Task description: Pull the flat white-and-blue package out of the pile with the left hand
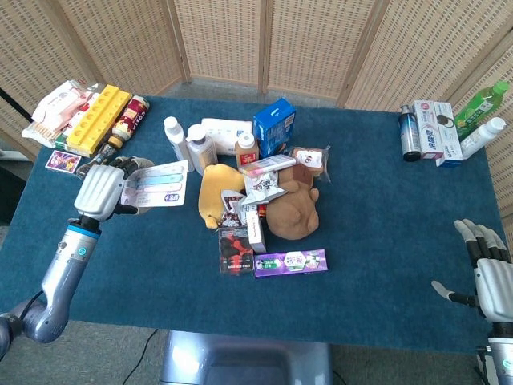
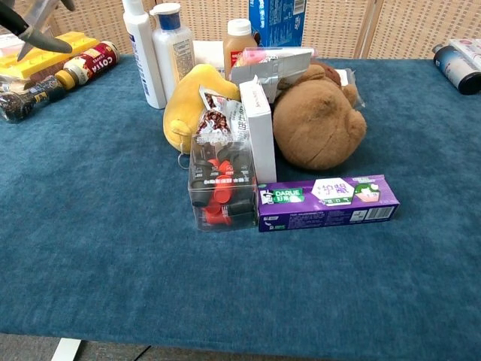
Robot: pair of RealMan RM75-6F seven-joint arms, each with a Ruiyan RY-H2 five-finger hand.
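My left hand (image 1: pixel 100 190) holds the flat white-and-blue package (image 1: pixel 156 185) by its left end, lifted above the blue table left of the pile. The package sits clear of the yellow plush toy (image 1: pixel 213 186) and the other piled items. In the chest view only dark fingertips (image 2: pixel 34 34) of that hand and a sliver of the package show at the top left corner. My right hand (image 1: pixel 487 269) hangs open at the table's near right edge, holding nothing.
The pile holds a brown plush bear (image 1: pixel 292 210), a purple toothpaste box (image 1: pixel 291 261), a clear box of red items (image 1: pixel 235 250), white bottles (image 1: pixel 186 144) and a blue carton (image 1: pixel 274 126). Snacks and a yellow tray (image 1: pixel 98 119) lie far left; bottles and boxes (image 1: pixel 437 130) far right.
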